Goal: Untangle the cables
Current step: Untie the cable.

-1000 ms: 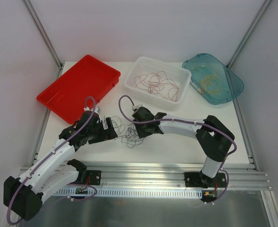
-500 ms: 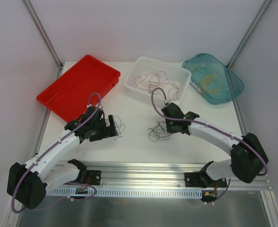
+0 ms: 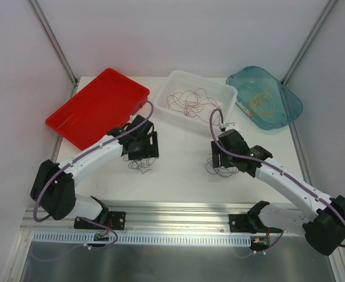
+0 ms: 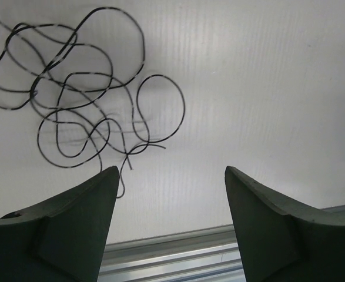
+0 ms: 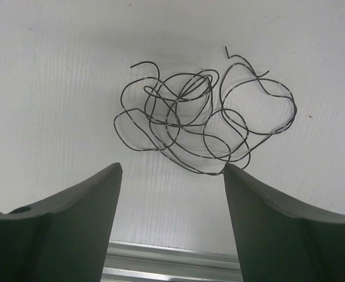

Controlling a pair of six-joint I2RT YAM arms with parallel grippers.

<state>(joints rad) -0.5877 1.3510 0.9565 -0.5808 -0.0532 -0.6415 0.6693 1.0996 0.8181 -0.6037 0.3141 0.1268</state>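
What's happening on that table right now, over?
Left gripper open, right gripper open, both empty. Dark cable clump by each: left clump, right clump, lying apart on table. Nothing in the way.

I see left gripper point(image 3: 143, 154) above one dark tangle point(image 3: 139, 166), right gripper point(image 3: 218, 161) above second dark tangle point(image 3: 221, 171), red cables point(image 3: 190, 103) in white bin point(image 3: 184, 120)
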